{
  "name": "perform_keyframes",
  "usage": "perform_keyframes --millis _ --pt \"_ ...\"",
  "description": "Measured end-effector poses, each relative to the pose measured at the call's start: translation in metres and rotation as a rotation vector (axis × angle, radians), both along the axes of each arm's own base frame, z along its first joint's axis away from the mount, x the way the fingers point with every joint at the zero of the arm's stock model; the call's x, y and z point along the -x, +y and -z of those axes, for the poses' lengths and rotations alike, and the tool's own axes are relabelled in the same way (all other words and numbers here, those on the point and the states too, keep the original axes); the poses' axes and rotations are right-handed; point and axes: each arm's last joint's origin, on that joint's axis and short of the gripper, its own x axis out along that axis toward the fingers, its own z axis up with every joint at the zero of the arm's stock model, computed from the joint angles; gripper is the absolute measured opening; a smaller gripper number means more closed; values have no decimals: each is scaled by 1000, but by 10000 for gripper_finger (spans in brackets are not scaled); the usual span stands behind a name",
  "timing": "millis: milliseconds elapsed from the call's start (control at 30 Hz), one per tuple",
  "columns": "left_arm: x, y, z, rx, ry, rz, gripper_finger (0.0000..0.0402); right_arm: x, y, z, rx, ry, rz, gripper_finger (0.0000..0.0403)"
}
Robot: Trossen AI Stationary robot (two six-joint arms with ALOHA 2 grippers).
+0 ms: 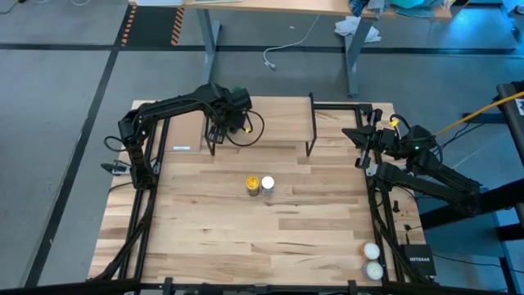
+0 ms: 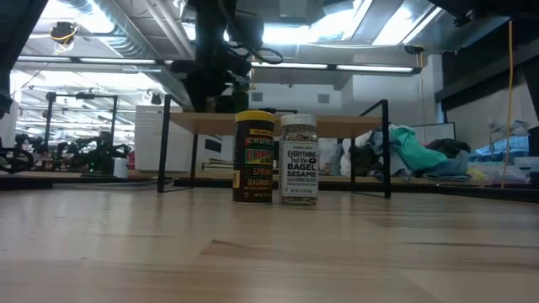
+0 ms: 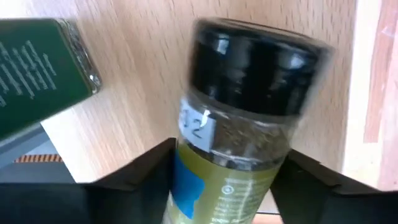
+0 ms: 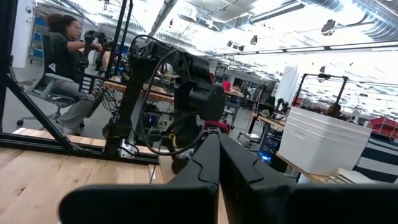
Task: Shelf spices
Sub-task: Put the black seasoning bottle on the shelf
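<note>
From above, the left gripper (image 1: 219, 124) sits over the left end of the shelf (image 1: 270, 123), which runs along the far edge of the table (image 1: 246, 238). The right arm waits at the table's right edge, its gripper (image 1: 363, 135) near the shelf's right end. Two jars stand touching near the table's centre: the yellow-lidded jar (image 1: 253, 185) and the white-lidded jar (image 1: 267, 184). Two whitish balls (image 1: 372, 260) lie at the near right corner.

At table height, the yellow-lidded jar (image 2: 253, 157) and the white-lidded jar (image 2: 298, 160) stand upright side by side in front of the shelf (image 2: 337, 124), whose board rests on thin black legs. The left arm comes down behind them over the shelf's left part.

In the left wrist view, the black-lidded jar (image 3: 242, 124) sits between the left gripper's two dark fingers (image 3: 143, 174), which flank its body closely; whether they press it cannot be told. The green container (image 3: 43, 68) lies just beside it on the light-wood board.

In the right wrist view, the right gripper's fingers (image 4: 205, 168) are pressed together, holding nothing. The left arm shows farther off, and a seated person (image 4: 65, 68) is in the room beyond.
</note>
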Motion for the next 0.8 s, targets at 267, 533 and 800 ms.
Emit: perform_keyframes --millis 267,533,800 --pt "13 -9 -27 -12 -130 -105 112 0 0 0 0 0 0 5" --pt "31 -20 -80 -51 -523 -227 120 0 0 0 0 0 0 5" --pt "40 -23 -105 -49 -835 -353 120 0 0 0 0 0 0 5"
